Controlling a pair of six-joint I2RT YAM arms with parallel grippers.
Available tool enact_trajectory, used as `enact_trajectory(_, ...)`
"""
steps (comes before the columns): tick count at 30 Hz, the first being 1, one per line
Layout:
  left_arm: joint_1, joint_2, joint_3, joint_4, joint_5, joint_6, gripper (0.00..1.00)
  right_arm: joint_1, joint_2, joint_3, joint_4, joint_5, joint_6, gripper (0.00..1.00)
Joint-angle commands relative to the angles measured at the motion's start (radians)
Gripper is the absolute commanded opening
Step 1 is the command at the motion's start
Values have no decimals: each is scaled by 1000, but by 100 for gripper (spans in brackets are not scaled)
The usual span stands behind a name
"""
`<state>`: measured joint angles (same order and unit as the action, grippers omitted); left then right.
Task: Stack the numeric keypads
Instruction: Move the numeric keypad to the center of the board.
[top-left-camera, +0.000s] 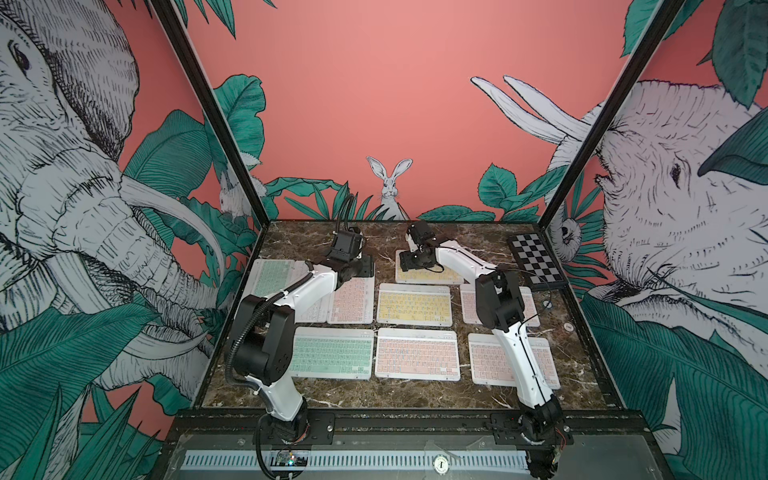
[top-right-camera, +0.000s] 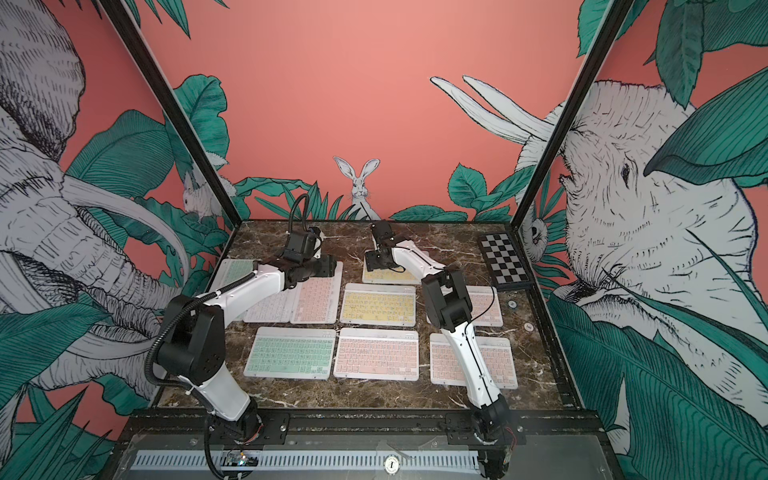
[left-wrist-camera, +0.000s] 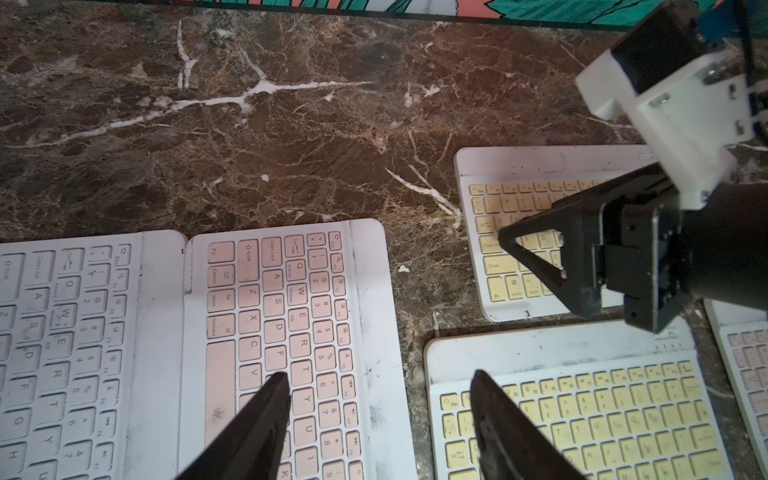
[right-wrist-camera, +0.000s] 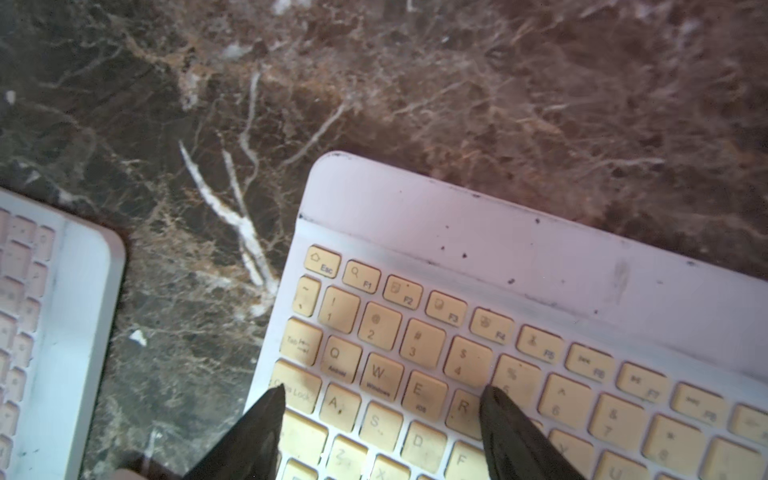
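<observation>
While hanging low over the far yellow keyboard (right-wrist-camera: 457, 332), grips nothing with the right gripper (right-wrist-camera: 383, 392): spread wide, tips above the letter rows, contact impossible to judge. Now to the left gripper (left-wrist-camera: 379, 376): parted too, clamped on nothing, straddling a strip of marble table (left-wrist-camera: 249, 124) with one finger (left-wrist-camera: 253, 436) over the sideways pink keyboard (left-wrist-camera: 291, 311) and the other over the middle yellow keyboard (left-wrist-camera: 602, 415).

Not stacked yet: counting nine keyboards in both top views, all flat on the table. Along the near edge, the near mint keyboard (top-left-camera: 331, 353), the centre pink keyboard (top-left-camera: 417, 353), then the corner pink keyboard (top-left-camera: 488, 359), partly under the right arm (top-left-camera: 519, 353). Behind those, starting left: the white-keyed keyboard (left-wrist-camera: 62, 332) pressed against the sideways pink one, then the middle yellow, then the right-hand pink keyboard (top-left-camera: 467, 307). Farthest back, the far mint keyboard (top-left-camera: 270, 276) on the left, the far yellow on the right. Off in the far right corner, a checkered board (top-left-camera: 536, 259), well apart from both grippers.
</observation>
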<state>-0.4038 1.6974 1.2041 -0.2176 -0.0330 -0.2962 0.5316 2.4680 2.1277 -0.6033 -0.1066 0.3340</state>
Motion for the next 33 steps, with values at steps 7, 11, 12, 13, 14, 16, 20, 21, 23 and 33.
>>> enact_trajectory(7, -10, -24, -17, -4, -2, 6, 71, 38, 40, 35, -6, -42, 55, 73)
enact_trajectory(11, -21, -8, -7, -5, -1, 9, 71, 38, 2, 26, 10, -33, 59, 73)
enact_trajectory(12, -24, -3, -3, -8, 2, 10, 71, 37, -20, 14, 17, -23, 54, 73)
enact_trajectory(13, -29, 4, 2, -8, 5, 13, 70, 35, -51, -3, 28, -10, 45, 74)
enact_trajectory(14, -34, 15, 9, -10, 5, 17, 70, 30, -85, -31, 38, 3, 35, 74)
enact_trajectory(16, -48, 40, 28, -19, 7, 22, 71, 13, -156, -99, 61, 23, 22, 75)
enact_trajectory(20, -76, 112, 81, -32, 31, 28, 70, -69, -309, -333, 151, 21, 53, 76)
enact_trajectory(21, -80, 129, 95, -36, 40, 28, 70, -99, -338, -388, 174, 7, 70, 76)
enact_trajectory(23, -90, 164, 127, -42, 60, 26, 70, -165, -396, -502, 216, -33, 99, 76)
enact_trajectory(33, -109, 289, 234, -69, 102, 22, 70, -272, -456, -683, 192, 16, 47, 75)
